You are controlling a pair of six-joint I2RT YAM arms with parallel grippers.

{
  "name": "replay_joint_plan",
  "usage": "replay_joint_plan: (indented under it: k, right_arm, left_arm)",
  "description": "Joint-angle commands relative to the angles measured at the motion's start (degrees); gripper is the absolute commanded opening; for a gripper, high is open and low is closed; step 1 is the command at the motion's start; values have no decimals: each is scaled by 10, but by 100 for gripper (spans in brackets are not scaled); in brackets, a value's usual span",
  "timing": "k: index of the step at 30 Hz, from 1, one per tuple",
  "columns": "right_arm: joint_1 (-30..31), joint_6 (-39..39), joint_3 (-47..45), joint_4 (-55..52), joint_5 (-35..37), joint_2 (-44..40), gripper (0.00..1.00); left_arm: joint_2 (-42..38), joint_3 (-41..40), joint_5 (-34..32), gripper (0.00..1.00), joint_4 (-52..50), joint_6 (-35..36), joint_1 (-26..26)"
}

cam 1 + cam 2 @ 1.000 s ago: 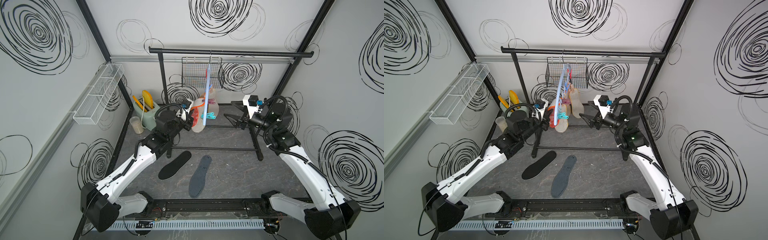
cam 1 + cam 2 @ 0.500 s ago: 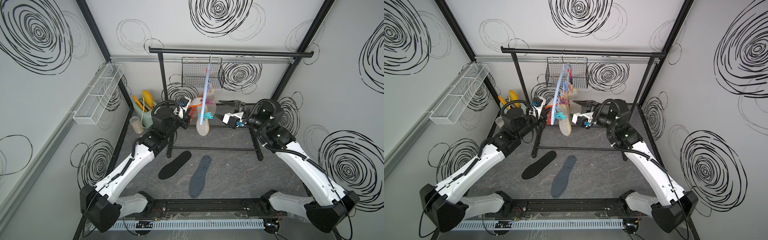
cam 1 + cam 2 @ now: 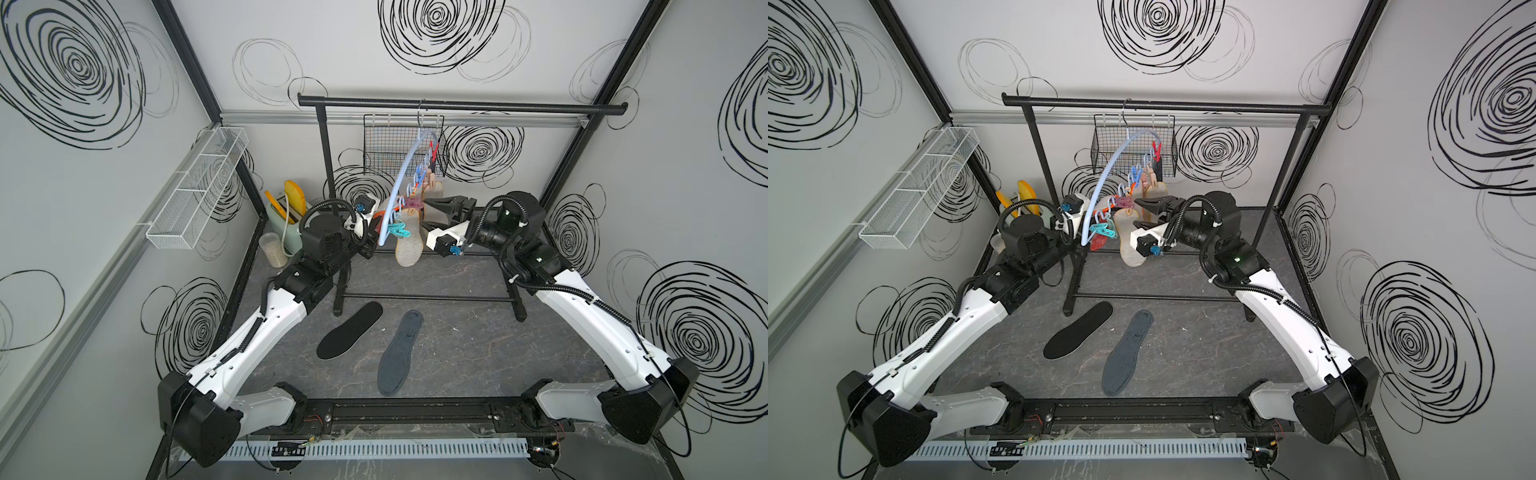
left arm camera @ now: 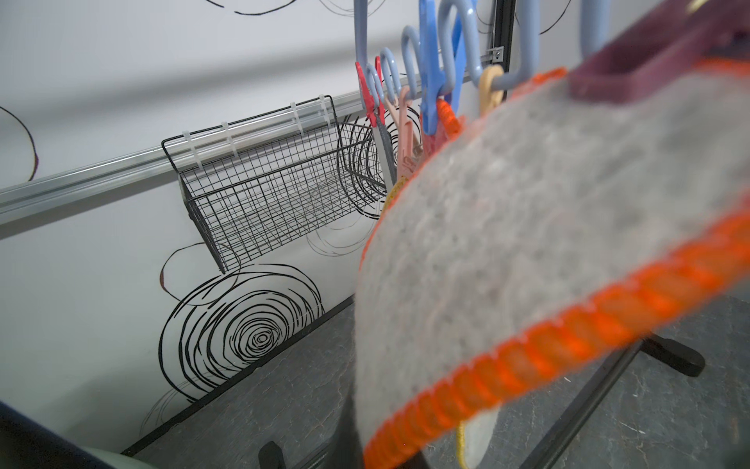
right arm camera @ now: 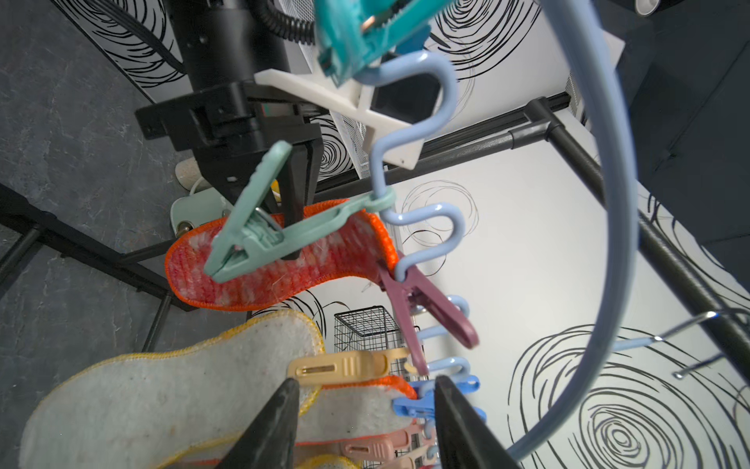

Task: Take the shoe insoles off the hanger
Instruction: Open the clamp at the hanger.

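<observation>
The pale blue hanger (image 3: 400, 187) (image 3: 1100, 183) hangs by its hook from the black rail, its lower end swung toward my left arm. Several shoe insoles are pegged to its wavy bar (image 5: 422, 239). My left gripper (image 5: 293, 249) (image 4: 379, 446) is shut on the mottled red orange-edged insole (image 5: 264, 284), whose grey felt back (image 4: 548, 227) fills the left wrist view. My right gripper (image 5: 365, 402) (image 3: 424, 214) (image 3: 1134, 213) is open, its jaws either side of a blue peg (image 5: 410, 406) and a white orange-edged insole (image 5: 357, 410). A black insole (image 3: 350, 330) and a grey-blue one (image 3: 400, 353) lie on the floor.
The black garment rail (image 3: 457, 109) stands across the back with a black wire basket (image 3: 390, 149) behind the hanger. A white wire basket (image 3: 195, 195) is on the left wall. A mint-green toaster (image 3: 286, 226) and a cup (image 3: 272, 249) sit in the back left corner.
My right arm has swung in from the right to the hanger's pegs and its jaws have narrowed. The left gripper has kept its hold, and the hanger's lower end has shifted a little.
</observation>
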Motion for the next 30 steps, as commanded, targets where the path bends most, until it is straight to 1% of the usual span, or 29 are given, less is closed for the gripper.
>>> replay_joint_plan:
  k: [1,4,12,16,19,22,26,30]
  right_arm:
    - [-6,-12,22,6,1,-12,56]
    - [-14,-15,27,8,-20,-11,56]
    - [0,-44,68,-2,-53,16,55]
    - [18,-66,95,-23,-44,39,55]
    - [29,-90,111,-41,-45,55,53]
    - [50,-121,121,-67,-5,68,52]
    - [52,-122,118,-78,-5,64,52]
    - [53,-117,116,-88,-11,56,54]
  left_arm:
    - [-15,18,15,0,18,8,11]
    - [-17,19,24,0,20,5,18]
    - [-24,23,33,0,17,6,30]
    - [-29,22,36,0,15,7,32]
    - [-32,21,39,0,12,9,33]
    - [-35,19,43,0,12,8,35]
    - [-34,19,51,0,12,5,41]
    - [-36,19,57,0,13,2,47]
